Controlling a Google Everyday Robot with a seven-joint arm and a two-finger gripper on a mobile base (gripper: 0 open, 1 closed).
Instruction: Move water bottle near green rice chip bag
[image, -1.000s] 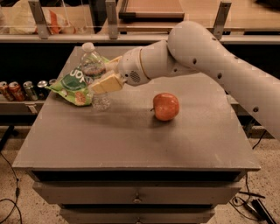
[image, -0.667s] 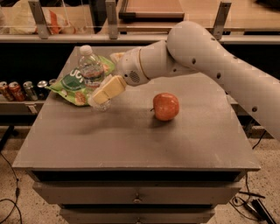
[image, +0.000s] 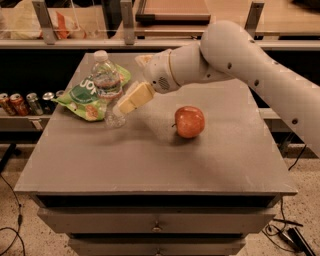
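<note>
Edges/room: water bottle (image: 106, 84) stands upright in the rear-left part of the desk (image: 165, 165), set in from the left edge. Its base is against the right end of the green rice chip bag (image: 82, 95). The bag lies flat along the left edge, rear half. The front half of the desk is bare up to the front edge, and the front-right corner is free.

Gripper (image: 129, 84) hangs just right of the bottle, over the rear-left quarter. Its fingers (image: 134, 98) are spread apart with nothing held between them. The lower finger tip is at or almost at the bottle's lower side; cannot tell whether they touch. The white arm (image: 240, 60) comes in over the rear-right corner.

Counts: 1 bottle, 1 bag, 1 apple (image: 189, 121) near desk centre, well apart from the bottle. At least 4 cans (image: 20, 103) are off the desk, on a low shelf beyond the left edge.

Surface/room: matte grey top, with drawers (image: 157, 220) below. Speckled floor (image: 295, 175), cables (image: 10, 220) at the front left.
</note>
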